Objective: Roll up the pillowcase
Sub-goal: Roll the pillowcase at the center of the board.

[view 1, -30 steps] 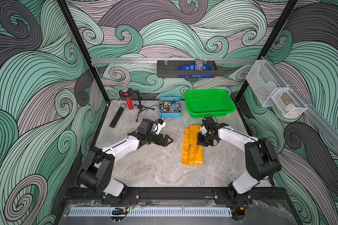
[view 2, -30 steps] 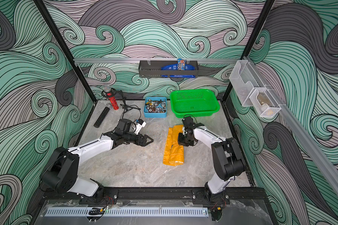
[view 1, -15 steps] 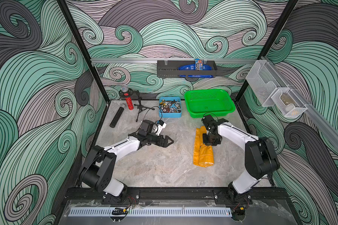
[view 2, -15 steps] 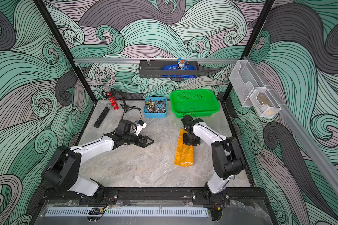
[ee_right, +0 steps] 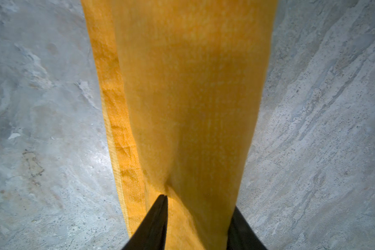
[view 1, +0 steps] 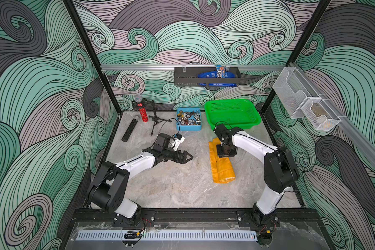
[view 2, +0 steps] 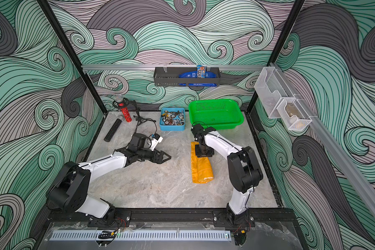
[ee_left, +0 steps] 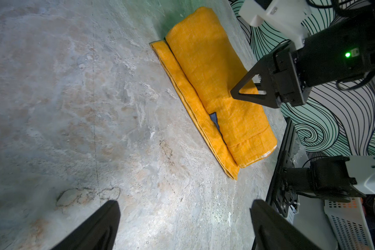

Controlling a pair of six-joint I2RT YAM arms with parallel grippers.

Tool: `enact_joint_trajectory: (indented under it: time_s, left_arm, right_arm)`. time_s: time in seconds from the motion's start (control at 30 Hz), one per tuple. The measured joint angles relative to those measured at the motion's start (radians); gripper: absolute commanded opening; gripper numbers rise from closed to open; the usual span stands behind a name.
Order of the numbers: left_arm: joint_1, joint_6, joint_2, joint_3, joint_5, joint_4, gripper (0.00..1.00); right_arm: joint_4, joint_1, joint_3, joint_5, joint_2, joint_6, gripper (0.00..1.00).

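Pillowcase (view 1: 222, 171) first: in both top views it lies on the marble surface (view 1: 171, 184) as a long yellow bundle, on the right-arm side and just in front of the green basket (view 1: 232, 112). My right claw (view 1: 225, 154) points straight down onto the end of the bundle nearest the basket. My left claw (view 1: 188, 156) hangs above bare surface, well apart from the cloth and aimed toward it. It reads the same in a top view for the bundle (view 2: 201, 171), right claw (view 2: 204, 154) and left claw (view 2: 168, 157).

From the left wrist, my left claw (ee_left: 185, 202) is spread wide with nothing between its fingers. Beyond it the pillowcase (ee_left: 214, 75) shows as a thick roll with a flat strip along one side and a bit of blue print peeking out between them. The right claw (ee_left: 247, 91) touches the top of the roll.

From the right wrist, the right claw (ee_right: 199, 203) has its fingers parted on the cloth (ee_right: 188, 108), one pressing into a crease and one at the roll's edge. Whether they squeeze it I cannot tell.
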Motion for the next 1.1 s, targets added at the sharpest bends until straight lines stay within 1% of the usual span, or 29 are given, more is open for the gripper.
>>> enact_joint_trajectory:
  time_s: [0.2, 0.4, 0.47, 0.5, 0.6, 0.67, 0.77, 0.83, 0.9, 1.0, 1.1]
  left_arm:
    - [0.0, -0.014, 0.012, -0.004, 0.01, 0.025, 0.97]
    - [0.0, -0.045, 0.012, -0.042, 0.029, 0.066, 0.97]
    - [0.0, -0.062, 0.012, -0.06, 0.032, 0.084, 0.97]
    - [0.0, -0.066, 0.012, -0.066, 0.032, 0.09, 0.97]
    - [0.0, -0.083, 0.012, -0.081, 0.031, 0.1, 0.97]
    - [0.0, -0.09, 0.011, -0.09, 0.028, 0.108, 0.97]
    - [0.0, -0.098, 0.002, -0.105, 0.014, 0.108, 0.97]
    - [0.0, -0.103, -0.008, -0.107, -0.01, 0.096, 0.97]
    - [0.0, -0.111, -0.021, -0.107, -0.039, 0.082, 0.97]
    - [0.0, -0.126, -0.045, -0.111, -0.09, 0.056, 0.97]
    - [0.0, -0.141, -0.091, -0.141, -0.131, 0.043, 0.97]
  right_arm:
    - [-0.025, 0.058, 0.044, 0.004, 0.029, 0.019, 0.42]
    - [-0.062, 0.117, 0.101, 0.015, 0.087, 0.046, 0.3]
    - [-0.084, 0.146, 0.135, 0.029, 0.111, 0.056, 0.22]
    - [-0.089, 0.16, 0.148, 0.037, 0.122, 0.061, 0.19]
    - [-0.103, 0.208, 0.179, 0.066, 0.152, 0.08, 0.17]
    - [-0.121, 0.233, 0.201, 0.098, 0.171, 0.087, 0.14]
    - [-0.166, 0.269, 0.251, 0.167, 0.205, 0.098, 0.13]
    - [-0.193, 0.29, 0.29, 0.209, 0.233, 0.109, 0.13]
    - [-0.207, 0.307, 0.313, 0.249, 0.257, 0.118, 0.11]
    - [-0.226, 0.321, 0.307, 0.319, 0.274, 0.133, 0.1]
    - [-0.244, 0.304, 0.272, 0.38, 0.266, 0.139, 0.09]
